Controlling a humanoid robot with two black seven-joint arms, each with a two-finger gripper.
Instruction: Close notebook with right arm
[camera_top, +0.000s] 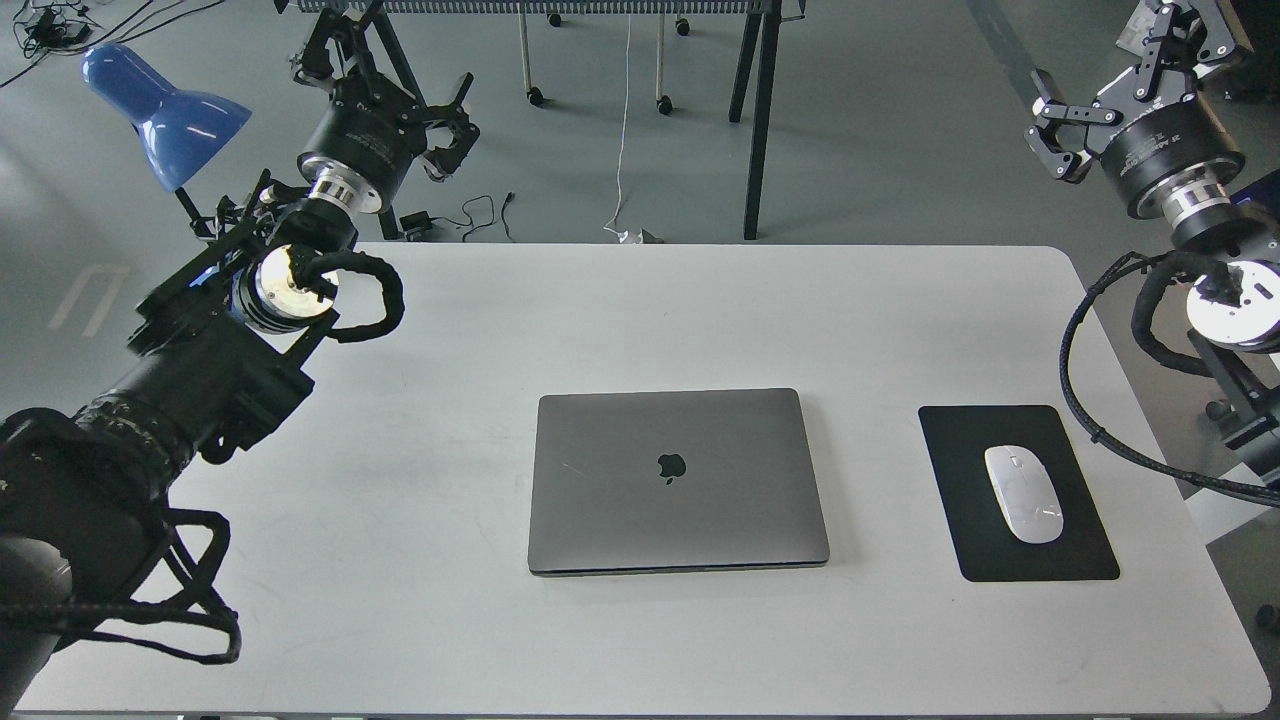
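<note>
The notebook (677, 480) lies flat in the middle of the white table (500, 330), lid down, with the dark apple logo facing up. My right arm (1215, 300) is raised at the far right. Its gripper (1118, 72) hangs high beyond the table's back right corner, well away from the notebook, with its fingers spread and nothing between them. My left gripper (388, 78) is held up beyond the table's back left corner, open and empty.
A black mouse pad (1080, 560) with a white mouse (1023, 493) lies to the right of the notebook. A blue desk lamp (160, 110) stands at the back left. Table legs and cables are on the floor behind.
</note>
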